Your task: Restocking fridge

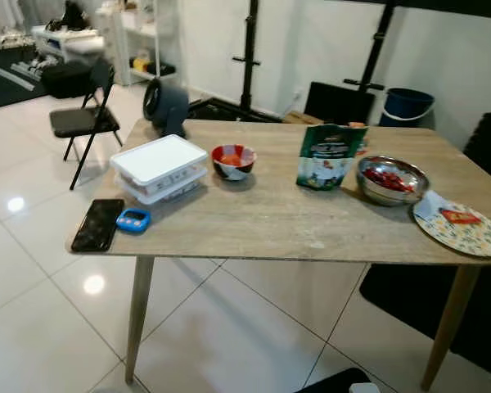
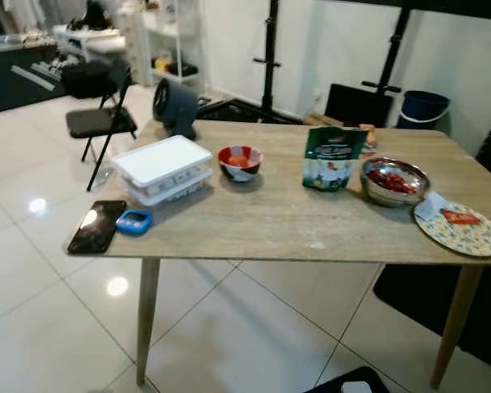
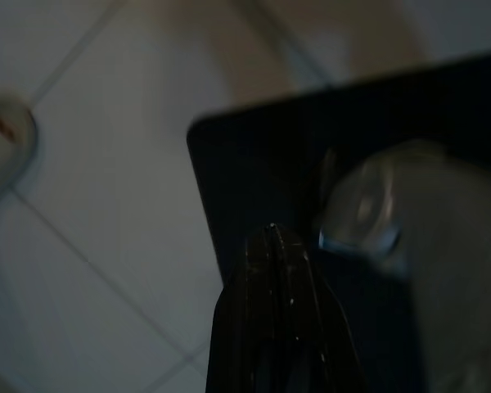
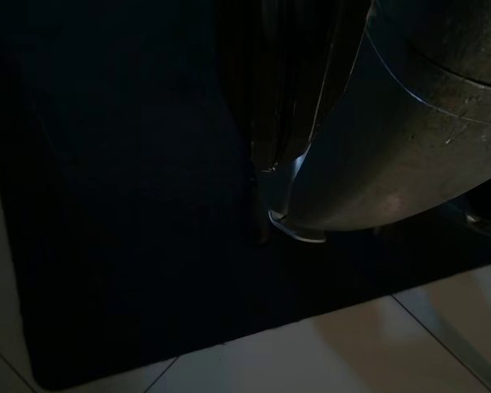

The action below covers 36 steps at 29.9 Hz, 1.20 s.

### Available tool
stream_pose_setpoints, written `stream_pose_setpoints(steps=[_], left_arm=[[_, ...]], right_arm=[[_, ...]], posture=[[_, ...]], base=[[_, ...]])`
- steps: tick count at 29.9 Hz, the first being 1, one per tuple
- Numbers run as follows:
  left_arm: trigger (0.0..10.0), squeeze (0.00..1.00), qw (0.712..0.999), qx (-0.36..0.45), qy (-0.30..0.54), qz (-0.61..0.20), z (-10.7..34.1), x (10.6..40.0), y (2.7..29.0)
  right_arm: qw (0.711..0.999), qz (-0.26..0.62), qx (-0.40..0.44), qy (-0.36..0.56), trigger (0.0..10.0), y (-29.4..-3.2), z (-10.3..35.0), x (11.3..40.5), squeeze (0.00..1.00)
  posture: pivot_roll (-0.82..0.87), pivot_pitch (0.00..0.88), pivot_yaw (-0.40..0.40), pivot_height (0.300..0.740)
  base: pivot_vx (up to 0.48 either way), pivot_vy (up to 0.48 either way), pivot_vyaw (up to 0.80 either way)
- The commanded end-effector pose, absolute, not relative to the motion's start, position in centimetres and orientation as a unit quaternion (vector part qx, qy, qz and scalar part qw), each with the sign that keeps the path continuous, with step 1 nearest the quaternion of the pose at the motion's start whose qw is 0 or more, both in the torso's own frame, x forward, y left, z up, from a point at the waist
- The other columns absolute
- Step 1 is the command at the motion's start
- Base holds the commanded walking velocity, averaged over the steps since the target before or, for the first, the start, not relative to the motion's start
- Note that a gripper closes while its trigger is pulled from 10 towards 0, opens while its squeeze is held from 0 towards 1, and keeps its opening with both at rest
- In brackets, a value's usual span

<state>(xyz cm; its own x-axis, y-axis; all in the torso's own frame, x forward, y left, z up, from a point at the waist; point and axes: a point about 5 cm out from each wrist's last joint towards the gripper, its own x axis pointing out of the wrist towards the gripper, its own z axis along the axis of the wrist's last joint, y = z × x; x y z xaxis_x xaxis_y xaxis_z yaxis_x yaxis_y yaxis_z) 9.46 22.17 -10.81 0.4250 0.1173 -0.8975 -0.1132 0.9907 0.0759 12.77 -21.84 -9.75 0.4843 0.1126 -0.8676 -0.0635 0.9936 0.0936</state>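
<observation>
Wooden table (image 1: 270, 221): food pouch (image 1: 330, 155) | left wrist: fingers (image 3: 278, 319) together, tiles

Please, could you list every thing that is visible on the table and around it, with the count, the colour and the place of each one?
table: 1, light wood, centre
phone: 1, black, table's near left corner
timer: 1, blue, beside the phone
lidded containers: 2, white and clear, left part
small bowl: 1, red and white, right of the containers
pouch: 1, green, upright, middle
metal bowl: 1, silver, red food inside, right part
plate: 1, patterned, right edge
fan: 1, grey, far left corner
folding chair: 1, black, left, on the floor
bucket: 1, blue, by the wall
left gripper: 1, black, shut, above the floor tiles
right gripper: 1, black, above a dark mat
</observation>
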Motion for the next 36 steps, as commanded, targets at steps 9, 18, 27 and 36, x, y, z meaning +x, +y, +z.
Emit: stream_pose_setpoints(steps=[9, 18, 27, 36], left_arm=[[10.0, 0.00, 0.844, 0.020, 0.536, -0.007, -11.1, 10.3, 19.1], [10.0, 0.00, 0.876, 0.012, 0.481, 0.007, -9.7, 14.7, 19.4], [10.0, 0.00, 0.861, 0.004, 0.507, 0.030, -10.3, 12.7, 20.0], [10.0, 0.00, 0.856, -0.010, 0.515, 0.039, -10.6, 11.9, 19.8]], right_arm=[[0.863, 0.017, -0.006, 0.505, 10.0, -23.9, -9.3, 13.1, 0.00], [0.867, 0.024, -0.015, 0.498, 10.0, -23.2, -8.9, 14.8, 0.00], [0.873, 0.050, -0.035, 0.483, 10.0, -22.8, -8.3, 16.4, 0.00], [0.856, 0.057, -0.043, 0.512, 10.0, -23.1, -9.2, 14.0, 0.00]], posture=[[0.01, 0.028, -0.099, 0.740], [0.05, 0.000, -0.116, 0.740], [0.02, 0.000, -0.113, 0.740], [0.02, 0.000, -0.116, 0.740]], base=[[0.000, 0.000, 0.00], [0.000, 0.000, 0.00], [0.000, 0.000, 0.00], [0.000, 0.000, 0.00]])
